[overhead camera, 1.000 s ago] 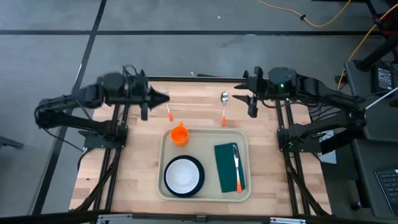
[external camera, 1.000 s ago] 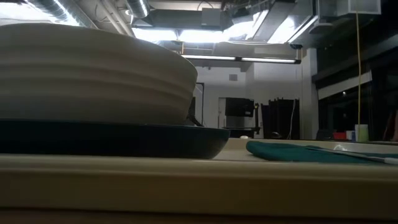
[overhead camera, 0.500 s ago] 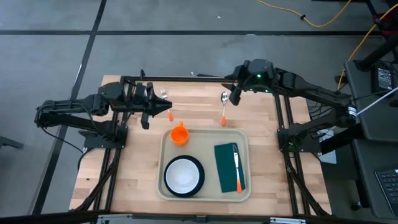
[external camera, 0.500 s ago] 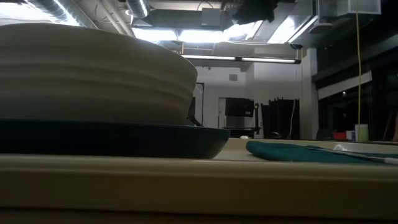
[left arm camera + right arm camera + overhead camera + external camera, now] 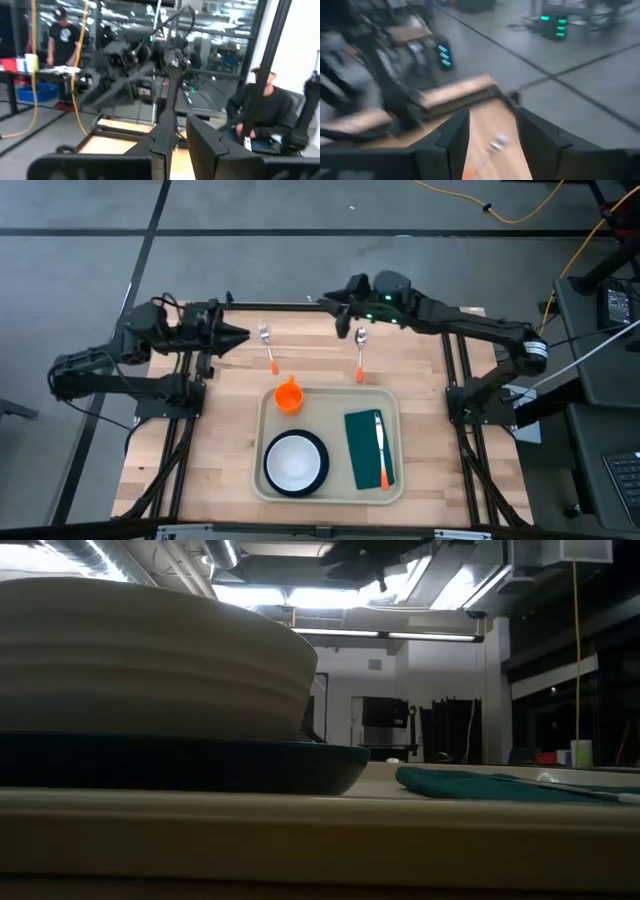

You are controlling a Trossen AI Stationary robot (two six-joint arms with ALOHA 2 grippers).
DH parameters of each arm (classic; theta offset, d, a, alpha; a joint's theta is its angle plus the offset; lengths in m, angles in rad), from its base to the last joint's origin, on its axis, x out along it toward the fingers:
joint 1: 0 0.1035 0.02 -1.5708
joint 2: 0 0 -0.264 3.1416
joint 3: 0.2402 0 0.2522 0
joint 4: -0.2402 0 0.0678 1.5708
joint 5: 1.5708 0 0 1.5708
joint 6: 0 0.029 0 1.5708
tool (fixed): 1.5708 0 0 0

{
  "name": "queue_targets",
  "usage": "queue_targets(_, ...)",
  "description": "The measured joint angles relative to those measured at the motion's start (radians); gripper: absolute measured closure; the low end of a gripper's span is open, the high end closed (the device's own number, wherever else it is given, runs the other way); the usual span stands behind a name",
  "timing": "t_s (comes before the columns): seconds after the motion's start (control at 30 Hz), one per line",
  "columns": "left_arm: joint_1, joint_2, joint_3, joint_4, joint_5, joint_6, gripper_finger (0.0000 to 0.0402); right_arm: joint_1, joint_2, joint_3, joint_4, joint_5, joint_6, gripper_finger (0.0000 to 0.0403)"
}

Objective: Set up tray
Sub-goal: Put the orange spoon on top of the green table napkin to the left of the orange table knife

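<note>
1. Wooden table [image 5: 230, 450], seen from above: the tray [image 5: 398, 442] lies on its near half. It holds a dark blue plate [image 5: 318, 447] with a white bowl [image 5: 294, 462], an orange cup [image 5: 288, 395] in one corner, and a green cloth [image 5: 362, 450] bearing one utensil [image 5: 380, 448]. A fork [image 5: 267, 345] and a spoon [image 5: 360, 350] lie beyond the tray, probably waiting to be placed. The left gripper [image 5: 240, 335] hovers just beside the fork; the right gripper [image 5: 343, 308] hovers near the spoon.
2. Low view: the tray rim [image 5: 320, 825] fills the front, with the plate [image 5: 200, 765] and cloth [image 5: 470, 783] on it.
3. Left wrist: its fingers [image 5: 202, 137] stand slightly apart and hold nothing.
4. Right wrist: its fingers [image 5: 451, 136] are open and empty, the fork [image 5: 496, 142] between them, farther off.
</note>
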Motion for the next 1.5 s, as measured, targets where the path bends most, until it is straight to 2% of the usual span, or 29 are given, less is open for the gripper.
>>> queue_targets(0.13,0.026,-0.043,0.000,-0.021,0.000,0.000,0.0357,-0.023,0.105,0.047,0.065,-0.131,0.067,0.0237)
queue_targets(0.27,0.035,-0.066,0.000,-0.073,-0.028,-0.013,0.0357,-0.022,0.193,0.135,0.057,-0.146,0.077,0.0237)
queue_targets(0.4,0.049,-0.051,0.000,-0.193,-0.216,-0.079,0.0357,-0.021,0.222,0.236,-0.052,-0.169,0.003,0.0237)
queue_targets(0.5,0.068,-0.002,0.001,-0.321,-0.360,-0.144,0.0357,-0.020,0.216,0.310,-0.197,-0.136,-0.054,0.0237)
queue_targets(0.57,0.086,0.045,0.000,-0.377,-0.418,-0.186,0.0357,-0.020,0.209,0.356,-0.322,-0.097,-0.092,0.0237)
queue_targets(0.77,0.141,0.229,0.000,-0.478,-0.415,-0.289,0.0357,-0.020,0.164,0.424,-0.626,0.001,-0.173,0.0237)
queue_targets(1.03,0.204,0.456,0.000,-0.473,-0.419,-0.338,0.0357,-0.020,0.073,0.424,-0.752,0.042,-0.233,0.0237)
queue_targets(1.17,0.215,0.515,0.000,-0.386,-0.377,-0.341,0.0357,-0.025,0.049,0.422,-0.787,0.098,-0.245,0.0237)
queue_targets(1.3,0.212,0.530,0.000,-0.289,-0.331,-0.361,0.0357,-0.063,0.053,0.352,-0.778,0.112,-0.183,0.0237)
queue_targets(1.5,0.213,0.496,0.000,-0.269,-0.336,-0.376,0.0357,-0.144,0.057,0.088,-0.663,0.163,0.042,0.0237)
